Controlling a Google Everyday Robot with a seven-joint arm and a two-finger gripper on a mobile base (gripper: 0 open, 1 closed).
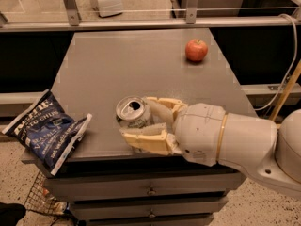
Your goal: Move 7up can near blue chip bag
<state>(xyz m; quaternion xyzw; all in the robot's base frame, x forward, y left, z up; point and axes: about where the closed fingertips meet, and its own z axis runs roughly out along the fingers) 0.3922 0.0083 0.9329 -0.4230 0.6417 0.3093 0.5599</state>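
claw (137,119) closed on 7up can (131,110), bench (141,65) front | blue chip bag (44,131) nearby, overhanging edge | advice: carry low, upright; set down just beside bag

Cream pincer (134,118) around silver 7up can (132,110), blue bag (44,132), red apple (196,50).
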